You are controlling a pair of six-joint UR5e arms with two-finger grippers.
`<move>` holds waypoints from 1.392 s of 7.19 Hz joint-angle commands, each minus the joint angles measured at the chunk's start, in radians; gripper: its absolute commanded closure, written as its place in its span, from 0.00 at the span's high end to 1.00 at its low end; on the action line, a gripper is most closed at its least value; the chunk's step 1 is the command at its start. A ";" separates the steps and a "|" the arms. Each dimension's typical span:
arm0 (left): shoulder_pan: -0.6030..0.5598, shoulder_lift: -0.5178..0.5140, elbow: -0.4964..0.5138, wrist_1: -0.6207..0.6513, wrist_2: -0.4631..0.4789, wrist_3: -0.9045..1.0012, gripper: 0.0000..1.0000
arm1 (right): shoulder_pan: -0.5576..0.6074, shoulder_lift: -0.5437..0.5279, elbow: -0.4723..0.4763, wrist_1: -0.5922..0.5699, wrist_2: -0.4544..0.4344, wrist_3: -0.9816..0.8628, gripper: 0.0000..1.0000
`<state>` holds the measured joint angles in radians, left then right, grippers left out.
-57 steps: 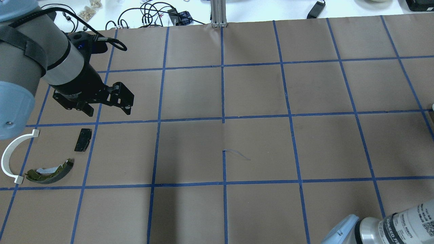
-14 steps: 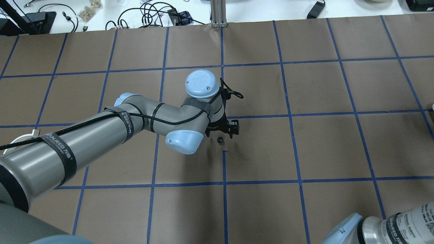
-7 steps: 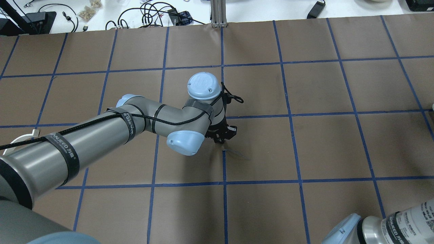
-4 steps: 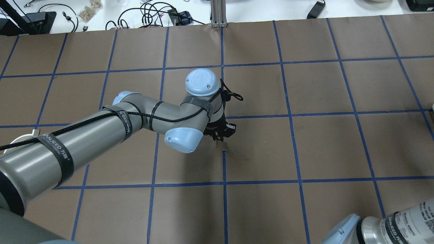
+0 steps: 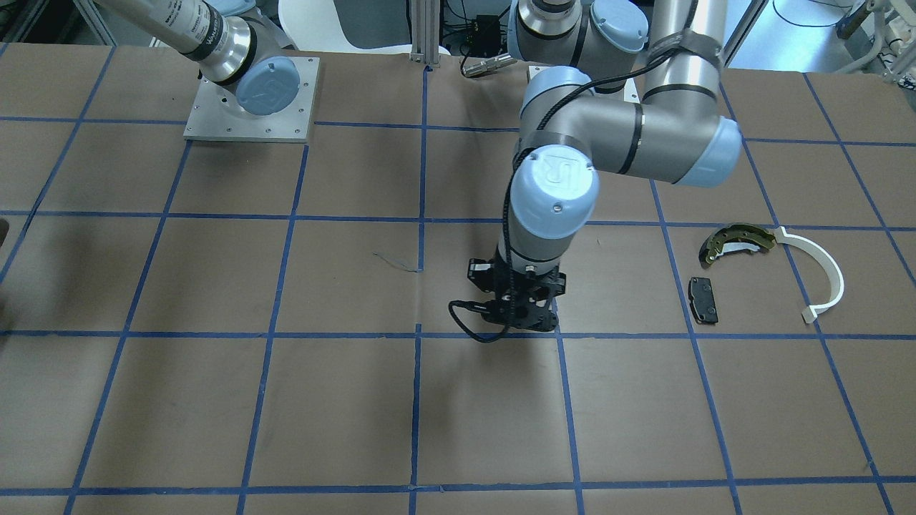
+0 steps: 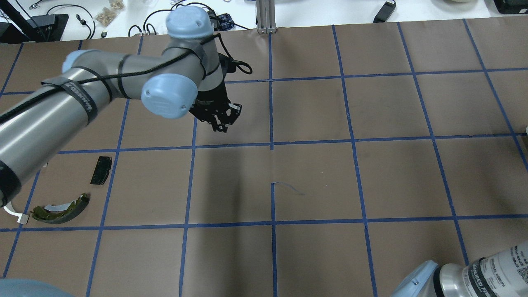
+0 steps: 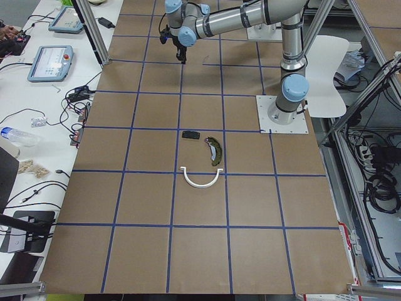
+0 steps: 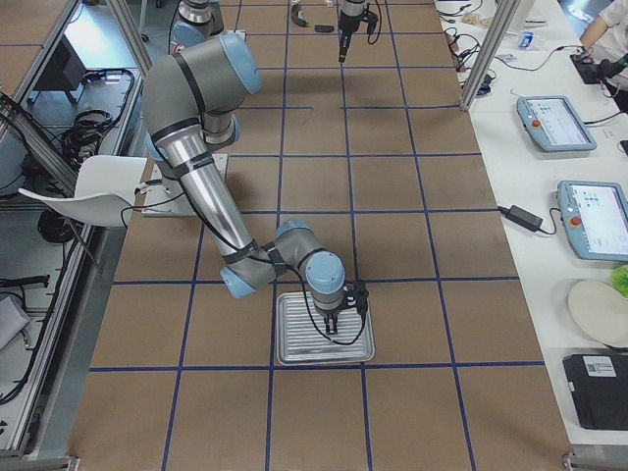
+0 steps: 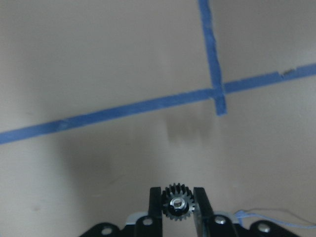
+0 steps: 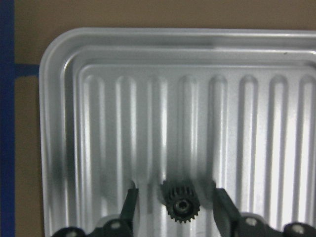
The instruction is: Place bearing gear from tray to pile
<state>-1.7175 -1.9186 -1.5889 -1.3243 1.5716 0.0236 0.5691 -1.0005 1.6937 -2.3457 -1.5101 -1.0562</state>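
Note:
My left gripper [image 6: 220, 121] is shut on a small black bearing gear [image 9: 177, 207] and holds it above the brown table, right of the pile. The pile lies at the table's left: an olive-yellow brake shoe [image 6: 62, 205], a black pad [image 6: 101, 170] and a white arc [image 5: 823, 275], which my left arm mostly hides in the overhead view. My right gripper [image 10: 176, 197] is open over the metal tray [image 10: 64, 123], its fingers [image 10: 129, 207] on either side of a second black gear [image 10: 181, 202] lying in the tray.
Blue tape lines grid the brown table cover. Cables and small items lie beyond the far edge [image 6: 181, 16]. An aluminium post [image 6: 266, 16] stands at the far middle. The tray [image 8: 294, 343] sits at the table's right end.
My left gripper closed on the small gear at the table's middle, then rose and moved left and farther away with it. The pile's pad and brake shoe are uncovered again.

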 commanded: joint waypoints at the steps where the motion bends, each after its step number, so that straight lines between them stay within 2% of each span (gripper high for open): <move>1: 0.167 0.039 0.031 -0.081 0.031 0.135 0.00 | 0.000 -0.003 -0.002 0.000 -0.016 0.002 0.07; 2: 0.232 0.049 0.026 -0.081 0.077 0.207 0.00 | 0.000 -0.004 -0.002 0.005 -0.031 0.011 0.04; 3: 0.298 0.053 0.024 -0.082 0.080 0.263 0.00 | 0.005 -0.026 -0.002 0.012 -0.048 0.015 0.05; 5: 0.448 0.056 -0.006 -0.078 0.094 0.495 0.00 | 0.122 -0.169 0.003 0.130 -0.052 0.062 0.05; 7: 0.571 0.066 -0.046 -0.069 0.093 0.597 0.00 | 0.300 -0.333 0.006 0.376 -0.053 0.320 0.08; 9: 0.694 0.058 -0.084 -0.024 0.090 0.703 0.00 | 0.533 -0.389 0.001 0.501 -0.053 0.566 0.12; 10: 0.726 0.053 -0.130 0.053 0.090 0.755 0.00 | 0.655 -0.389 0.001 0.581 -0.047 0.776 0.12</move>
<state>-1.0459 -1.8597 -1.6734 -1.3442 1.6623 0.7141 1.0724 -1.3763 1.6964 -1.8601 -1.5619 -0.5017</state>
